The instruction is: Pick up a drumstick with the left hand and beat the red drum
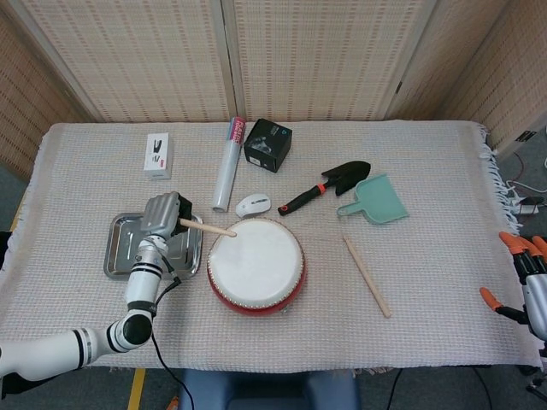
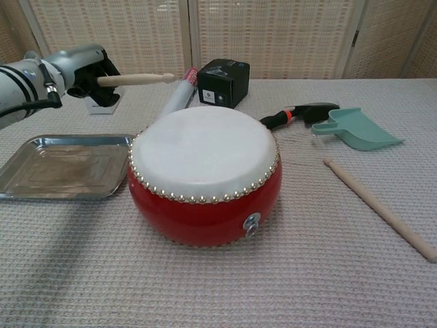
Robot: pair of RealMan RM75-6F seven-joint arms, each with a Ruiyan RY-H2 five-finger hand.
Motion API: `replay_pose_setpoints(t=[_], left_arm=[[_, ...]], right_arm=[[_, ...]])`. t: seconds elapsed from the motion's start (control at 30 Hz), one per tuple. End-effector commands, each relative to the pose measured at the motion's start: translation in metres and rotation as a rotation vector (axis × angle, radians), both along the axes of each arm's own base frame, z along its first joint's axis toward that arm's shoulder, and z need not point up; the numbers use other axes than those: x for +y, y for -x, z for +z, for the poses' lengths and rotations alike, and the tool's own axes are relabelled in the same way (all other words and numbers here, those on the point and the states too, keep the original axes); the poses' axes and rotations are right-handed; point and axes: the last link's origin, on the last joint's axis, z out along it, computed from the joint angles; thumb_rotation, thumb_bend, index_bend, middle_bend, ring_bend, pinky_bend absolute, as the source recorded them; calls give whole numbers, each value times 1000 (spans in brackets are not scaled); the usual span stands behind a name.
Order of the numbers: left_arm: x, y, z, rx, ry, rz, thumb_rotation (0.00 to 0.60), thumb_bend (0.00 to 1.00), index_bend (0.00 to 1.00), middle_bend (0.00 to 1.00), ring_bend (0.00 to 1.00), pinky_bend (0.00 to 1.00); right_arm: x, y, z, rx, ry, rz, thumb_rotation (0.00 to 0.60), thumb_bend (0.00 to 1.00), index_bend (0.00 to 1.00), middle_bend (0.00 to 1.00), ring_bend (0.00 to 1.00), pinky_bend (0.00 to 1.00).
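A drumstick (image 2: 135,79) is gripped in the left hand (image 2: 89,67) and held level, clear above the red drum (image 2: 205,174). The drum is set beside a metal tray (image 2: 41,167). The right hand (image 1: 532,278) is seen at the frame edge; its grasp cannot be told.

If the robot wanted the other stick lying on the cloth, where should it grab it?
Probably the spare drumstick near its thicker near end, from straight above: it lies flat on the tablecloth, clear of the red drum and teal scoop.

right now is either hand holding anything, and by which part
The left hand grips a drumstick by its butt end, tip raised clear of the drum. The right hand shows only at the frame edge, seemingly holding nothing.
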Motion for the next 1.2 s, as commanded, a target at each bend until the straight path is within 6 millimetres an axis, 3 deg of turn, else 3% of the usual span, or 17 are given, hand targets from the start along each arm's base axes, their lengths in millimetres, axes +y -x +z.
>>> replay_pose_setpoints(t=[0.03,0.17,0.37,0.4,0.43,0.5,0.63,0.8,1.2], left_arm=[[0,4,-2,130,-3,-46,600,623,970,1000,970,1000],[-3,11,-14,402,-52,-165,600,623,970,1000,963,1000],[-6,14,-23,506,-58,-213,600,623,970,1000,962,1000],[-6,13,-22,483,-69,-199,600,622,970,1000,962,1000],[-6,7,-18,223,-73,-90,600,623,970,1000,962,1000],[-4,1,-8,10,-43,-8,600,623,970,1000,962,1000],[2,3,6,-63,-43,23,600,623,966,1000,963,1000],[7,24,9,-35,-50,79,600,623,963,1000,962,1000],[12,110,-3,238,-98,213,600,623,965,992,948,1000]], right_arm=[[0,0,0,0,1,1,600,242,47,105,0,47],[-1,-1,0,0,-3,4,600,242,47,105,0,47],[-2,-1,-1,-1,-6,4,600,241,47,105,0,47],[-1,0,-1,-1,-7,4,600,242,47,105,0,46],[0,1,0,0,-2,0,600,242,47,105,0,47],[2,2,1,0,3,-2,600,242,47,105,0,47],[3,2,1,-4,4,-2,600,242,47,105,0,47],[3,4,3,-6,7,-4,600,241,47,105,0,47],[0,8,3,-8,2,-12,600,242,47,105,0,47]])
